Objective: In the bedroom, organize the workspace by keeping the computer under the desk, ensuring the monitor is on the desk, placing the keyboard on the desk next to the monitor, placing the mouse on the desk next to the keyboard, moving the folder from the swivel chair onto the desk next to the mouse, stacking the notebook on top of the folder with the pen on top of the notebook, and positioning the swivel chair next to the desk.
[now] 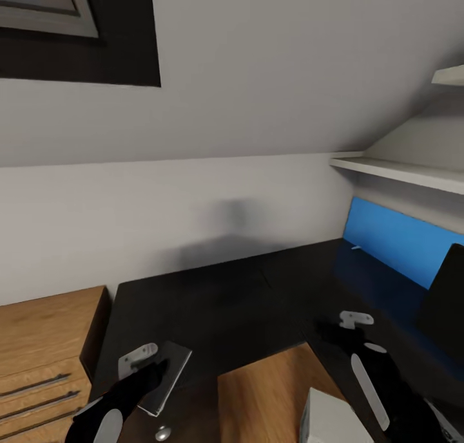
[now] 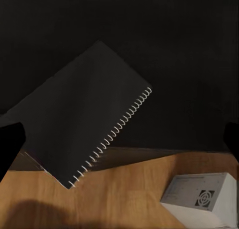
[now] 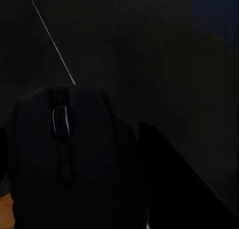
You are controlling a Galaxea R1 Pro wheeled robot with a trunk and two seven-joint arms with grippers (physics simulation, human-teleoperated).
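The dark grey spiral-bound notebook (image 1: 169,372) (image 2: 84,124) lies at the front edge of the glossy black desk (image 1: 225,301), one corner hanging over the wood floor. My left gripper (image 1: 143,363) hovers just above it, open, its dark fingertips (image 2: 10,146) spread wide at either side. The black mouse (image 3: 64,154) with its scroll wheel sits very close in the right wrist view, and my right gripper (image 1: 354,324) is shut on it above the desk's right wing. The black monitor (image 1: 444,301) stands at far right. The light grey computer (image 1: 328,420) (image 2: 201,196) sits on the floor. A thin white pen (image 1: 356,246) lies near the back.
A bright blue panel (image 1: 399,240) runs along the right wall behind the desk, under white shelves (image 1: 399,170). A wooden drawer unit (image 1: 38,353) stands left of the desk. A dark-framed skylight (image 1: 45,11) is set in the sloped ceiling.
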